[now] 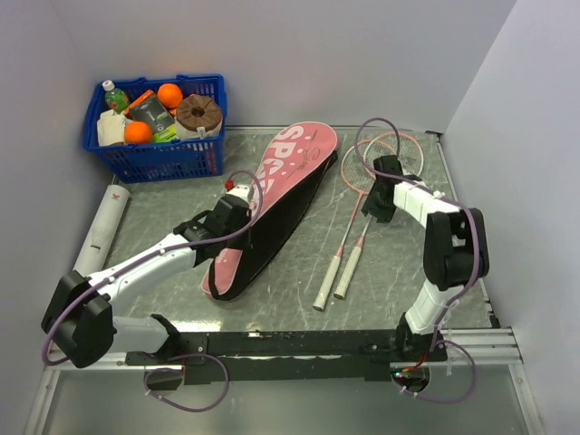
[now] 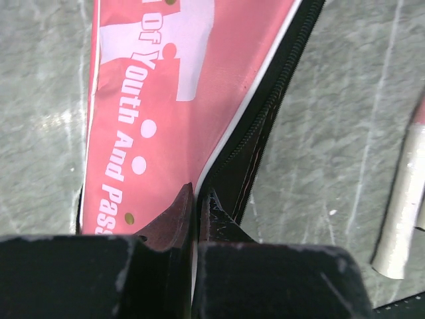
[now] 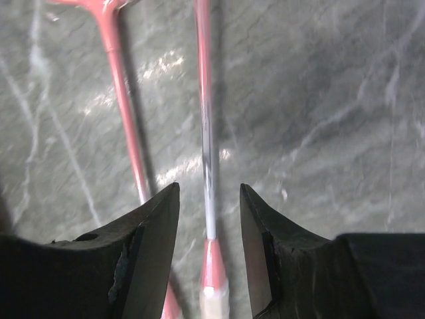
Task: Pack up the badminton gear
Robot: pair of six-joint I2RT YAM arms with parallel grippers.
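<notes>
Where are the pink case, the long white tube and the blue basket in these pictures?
pink case (image 1: 288,177): overhead view, on its pink top face, below the lettering.
white tube (image 1: 102,227): overhead view, about the middle of its length.
blue basket (image 1: 159,163): overhead view, on its front wall.

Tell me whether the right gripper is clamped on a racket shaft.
No, the right gripper is open, with gaps between its fingers and the racket shaft.

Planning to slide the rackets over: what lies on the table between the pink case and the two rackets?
Nothing: only bare grey table separates the pink case from the rackets, as the top view shows.
</notes>
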